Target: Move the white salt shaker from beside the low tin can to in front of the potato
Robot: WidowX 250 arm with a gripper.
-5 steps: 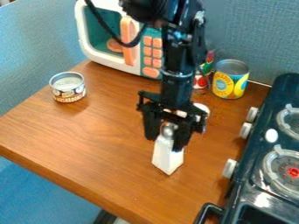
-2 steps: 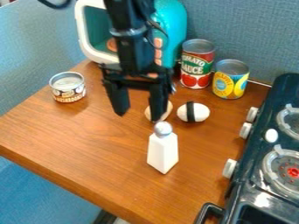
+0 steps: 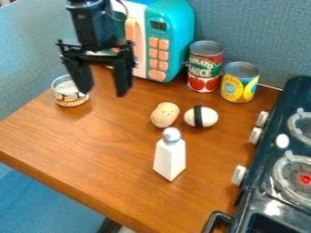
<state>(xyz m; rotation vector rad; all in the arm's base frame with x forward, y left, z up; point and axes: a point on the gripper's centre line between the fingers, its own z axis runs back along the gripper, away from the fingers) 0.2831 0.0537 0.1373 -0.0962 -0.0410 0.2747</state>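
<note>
**White shaker (image 3: 169,159) upright on the table (image 3: 91,145), gripper (image 3: 104,92) open and empty**

The shaker, topped with a silver cap, stands toward the front of the table, well apart from the gripper. The gripper hangs over the table's far left part, its two fingers spread wide with nothing between them; one finger appears close beside a short can (image 3: 71,96) at the left edge.

Just behind the shaker lie a tan oval toy (image 3: 164,114) with small dark dots and a white oval toy (image 3: 208,117) with a black band, near each other. Farther back, a red can (image 3: 204,68) stands beside a yellow can (image 3: 239,86), right of a toy microwave (image 3: 176,32). A toy stove (image 3: 258,182) is on the right.
</note>
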